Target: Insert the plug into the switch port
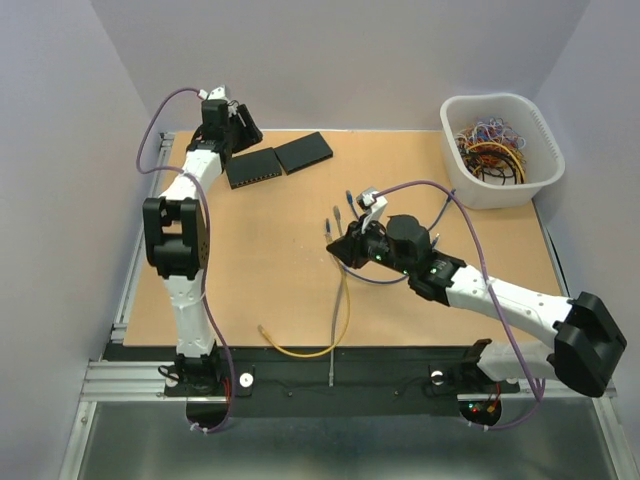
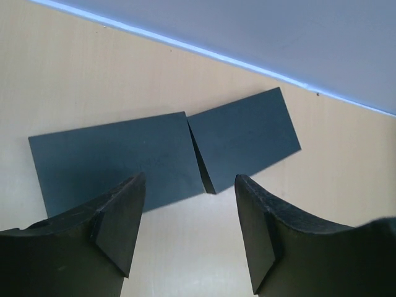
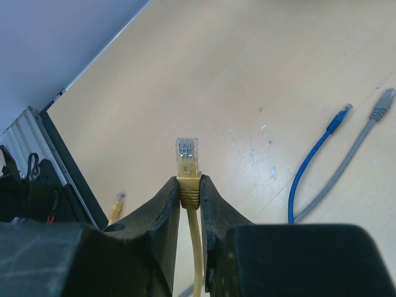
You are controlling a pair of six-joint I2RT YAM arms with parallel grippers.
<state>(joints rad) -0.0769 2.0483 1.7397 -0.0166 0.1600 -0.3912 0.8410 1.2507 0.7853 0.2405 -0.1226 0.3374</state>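
Observation:
Two flat black switch boxes lie side by side at the back left, one (image 1: 253, 167) (image 2: 114, 164) nearer my left arm and one (image 1: 303, 152) (image 2: 244, 139) to its right. My left gripper (image 1: 238, 130) (image 2: 190, 198) hovers just short of them, open with nothing between its fingers. The ports do not show in the left wrist view. At mid-table my right gripper (image 1: 345, 245) (image 3: 190, 185) is shut on the yellow boot of a clear plug (image 3: 187, 154), which sticks out beyond the fingertips. Its yellow cable (image 1: 338, 320) trails toward the near edge.
The yellow cable's other plug (image 1: 264, 329) (image 3: 116, 206) lies near the front edge. A blue cable (image 3: 312, 167) and a grey cable (image 3: 352, 151) lie beside the right gripper. A white basket (image 1: 500, 192) of tangled cables stands at the back right.

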